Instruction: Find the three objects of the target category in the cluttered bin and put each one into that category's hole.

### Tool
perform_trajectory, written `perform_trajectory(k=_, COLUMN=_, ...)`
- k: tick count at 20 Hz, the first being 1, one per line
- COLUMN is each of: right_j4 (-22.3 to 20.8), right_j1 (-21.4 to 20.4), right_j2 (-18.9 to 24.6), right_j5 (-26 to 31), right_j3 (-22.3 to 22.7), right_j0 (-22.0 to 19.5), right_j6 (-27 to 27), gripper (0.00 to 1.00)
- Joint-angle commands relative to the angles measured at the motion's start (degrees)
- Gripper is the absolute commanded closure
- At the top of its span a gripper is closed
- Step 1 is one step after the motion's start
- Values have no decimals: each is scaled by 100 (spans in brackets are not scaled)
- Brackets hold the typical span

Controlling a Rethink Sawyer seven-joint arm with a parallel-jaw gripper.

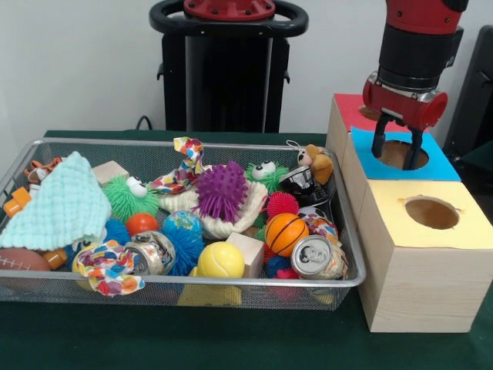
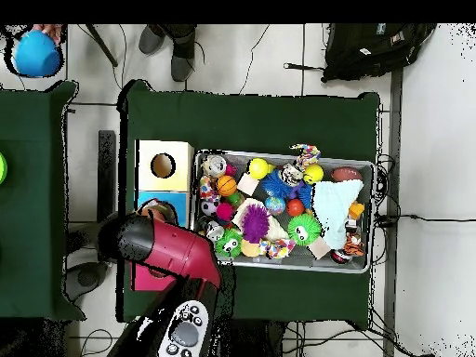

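Gripper [image 1: 397, 142]: upper right of the front view, hanging directly over the blue-panelled hole [image 1: 402, 155]; fingers [image 1: 380, 141] parted and holding nothing, tips at the rim of the opening. Position reads as a drop-off station (judgement: a bottle released here falls straight through).

Wooden box [image 1: 412, 289]: right of frame on the green worktop [image 1: 231, 339], pressed alongside the bin so the carry from clutter to hole is short; red panel [image 1: 348, 108] farthest back, blue in the middle, yellow panel [image 1: 431, 212] nearest.

Bin [image 1: 192, 282]: silver wire mesh, filling left and centre, heaped with toys. Contents noted: purple spiky ball [image 1: 222, 189], small basketball [image 1: 286, 233], yellow ball [image 1: 221, 260], mint cloth [image 1: 52, 208], drink can [image 1: 316, 257].

Clear bottles: none visible in either view; any remaining would be buried under clutter (cannot tell how many)
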Motion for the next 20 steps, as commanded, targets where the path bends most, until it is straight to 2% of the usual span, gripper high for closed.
perform_trajectory(k=1, right_j4=118, right_j1=-88, right_j2=548, right_j5=39, right_j3=264, right_j0=-215, right_j6=965, gripper=0)
perform_trajectory(k=9, right_j4=65, right_j1=-356, right_j2=525, right_j5=449, right_j3=240, right_j0=-260, right_j6=862, gripper=0)
perform_trajectory(k=20, right_j4=-119, right_j1=-789, right_j2=164, right_j5=1318, right_j3=36, right_j0=-69, right_j6=1097, gripper=0)
